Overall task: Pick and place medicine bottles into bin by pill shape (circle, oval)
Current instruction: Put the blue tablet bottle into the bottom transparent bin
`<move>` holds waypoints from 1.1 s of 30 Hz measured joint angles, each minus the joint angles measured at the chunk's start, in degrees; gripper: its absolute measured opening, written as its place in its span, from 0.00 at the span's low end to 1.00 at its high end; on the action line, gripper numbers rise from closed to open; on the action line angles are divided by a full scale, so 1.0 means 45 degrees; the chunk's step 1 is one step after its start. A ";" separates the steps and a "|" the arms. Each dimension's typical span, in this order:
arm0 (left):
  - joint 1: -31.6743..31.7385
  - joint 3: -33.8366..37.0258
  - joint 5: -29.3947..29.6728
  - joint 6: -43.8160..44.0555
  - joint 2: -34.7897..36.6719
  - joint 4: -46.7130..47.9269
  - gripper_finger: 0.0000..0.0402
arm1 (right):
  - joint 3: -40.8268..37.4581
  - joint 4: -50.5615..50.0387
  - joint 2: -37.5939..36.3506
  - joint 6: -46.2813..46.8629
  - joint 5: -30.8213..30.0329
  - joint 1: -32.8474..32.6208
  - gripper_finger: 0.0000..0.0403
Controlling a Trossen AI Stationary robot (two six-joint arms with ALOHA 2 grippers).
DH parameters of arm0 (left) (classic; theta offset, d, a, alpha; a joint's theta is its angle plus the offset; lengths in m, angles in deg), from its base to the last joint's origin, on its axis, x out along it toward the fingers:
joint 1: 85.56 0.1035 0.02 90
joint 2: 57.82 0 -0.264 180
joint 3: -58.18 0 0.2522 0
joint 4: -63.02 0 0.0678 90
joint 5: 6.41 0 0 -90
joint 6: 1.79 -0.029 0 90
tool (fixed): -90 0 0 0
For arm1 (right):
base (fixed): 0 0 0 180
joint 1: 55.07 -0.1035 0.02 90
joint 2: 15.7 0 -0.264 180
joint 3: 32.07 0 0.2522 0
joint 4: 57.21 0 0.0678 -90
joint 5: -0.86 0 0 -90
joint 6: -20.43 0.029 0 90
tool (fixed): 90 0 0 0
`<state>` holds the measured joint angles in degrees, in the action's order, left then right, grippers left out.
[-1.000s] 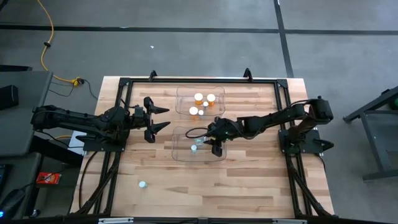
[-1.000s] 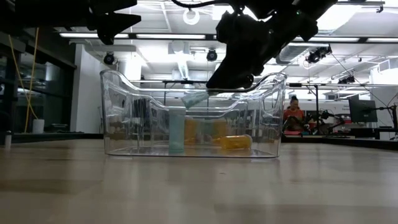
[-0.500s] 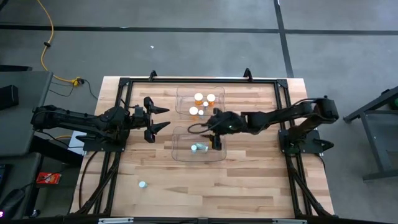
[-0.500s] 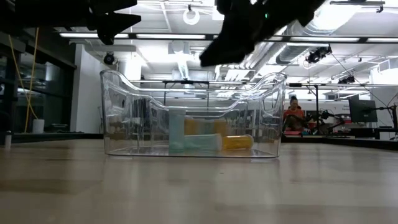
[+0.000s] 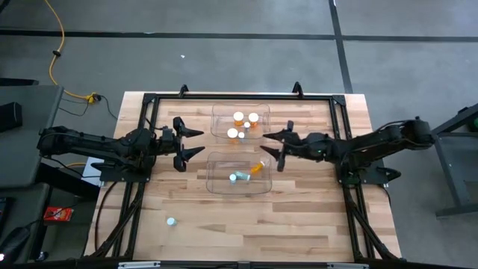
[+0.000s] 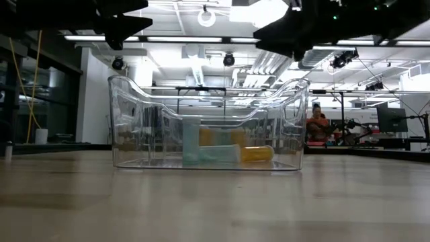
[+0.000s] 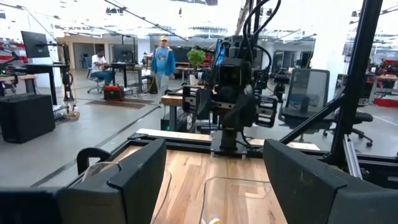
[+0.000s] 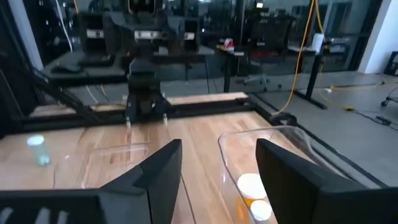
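Note:
Two clear bins stand mid-table. The far bin (image 5: 240, 119) holds several orange bottles with white caps (image 5: 238, 117). The near bin (image 5: 216, 183) holds a lying orange bottle (image 5: 258, 167), a lying pale teal bottle (image 5: 243, 176) and an upright whitish one (image 5: 232, 178). In the low view the near bin (image 6: 134, 121) shows the same bottles (image 6: 215, 154). One pale bottle (image 5: 171, 222) stands on the table at the near left; it also shows in the right wrist view (image 8: 38, 149). My left gripper (image 5: 196, 142) is open and empty left of the bins. My right gripper (image 5: 271, 146) is open and empty right of them.
A black frame rail (image 5: 239, 96) runs around the table's edges. Bare wood lies near the front edge (image 5: 299, 224). My arms face each other across the bins; the right arm shows in the left wrist view (image 7: 233, 106). People stand in the room behind (image 7: 163, 62).
My right gripper has risen from over the near bin, tipped from pointing down to level, and drawn back toward the table's right edge. The pale teal bottle that was under it has dropped into the near bin and lies there on its side.

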<state>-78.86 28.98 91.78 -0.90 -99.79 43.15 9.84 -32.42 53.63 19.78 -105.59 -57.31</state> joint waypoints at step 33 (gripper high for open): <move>-0.0544 -0.0989 -0.0032 0.1075 -0.0287 0.1666 0.64 | 0.0349 0.0033 -0.0333 -0.1296 0.0073 0.0137 0.49</move>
<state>-81.31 24.52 91.63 3.94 -101.09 50.64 11.41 -32.27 52.14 13.95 -105.26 -56.69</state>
